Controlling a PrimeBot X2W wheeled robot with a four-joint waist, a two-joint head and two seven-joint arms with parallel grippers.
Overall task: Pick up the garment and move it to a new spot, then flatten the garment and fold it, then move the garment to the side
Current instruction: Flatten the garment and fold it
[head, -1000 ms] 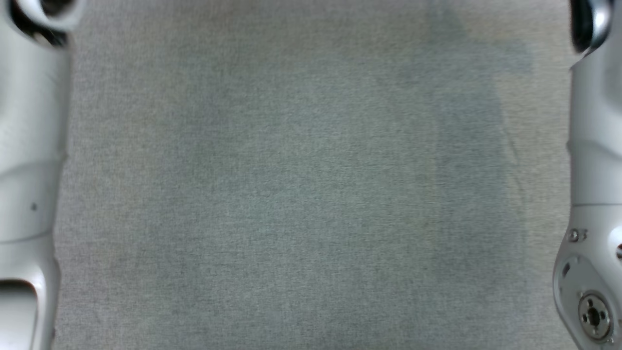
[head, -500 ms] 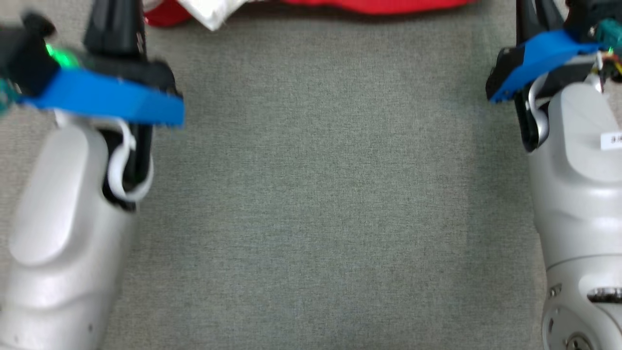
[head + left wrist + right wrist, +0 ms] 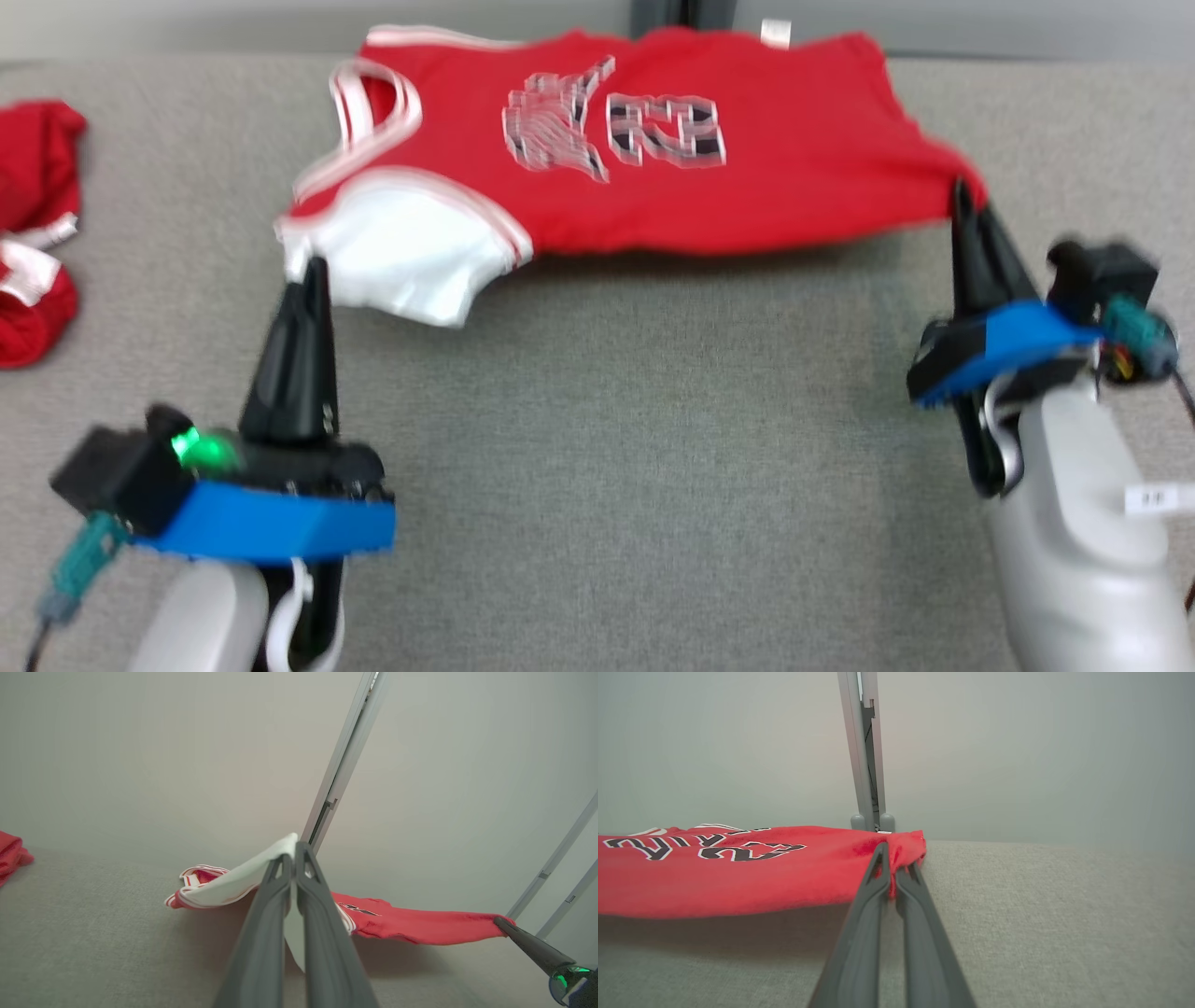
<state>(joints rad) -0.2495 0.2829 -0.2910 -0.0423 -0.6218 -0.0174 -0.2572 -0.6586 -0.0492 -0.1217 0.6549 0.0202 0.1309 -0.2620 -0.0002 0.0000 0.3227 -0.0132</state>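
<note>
Nearest the head camera, a small white label sits on the right forearm, its writing too small to read. Ahead of it, over the grey cloth-covered table, the left gripper has its fingers pressed together on the white corner of the garment. The right gripper is pinched the same way on the red corner at the opposite end.

The garment, a red short-sleeved jersey with white trim, stretches between the two tips and lies mostly beyond them, toward the table's far edge. The wrist views show its held edge raised off the table, with shadow beneath. Its front carries a black-and-white outlined graphic and two large numerals that look like 23, though blur leaves that unsure. A white tag shows at its far edge, unreadable.

Off to the left lies a second red garment. Behind the table stands a metal post.
</note>
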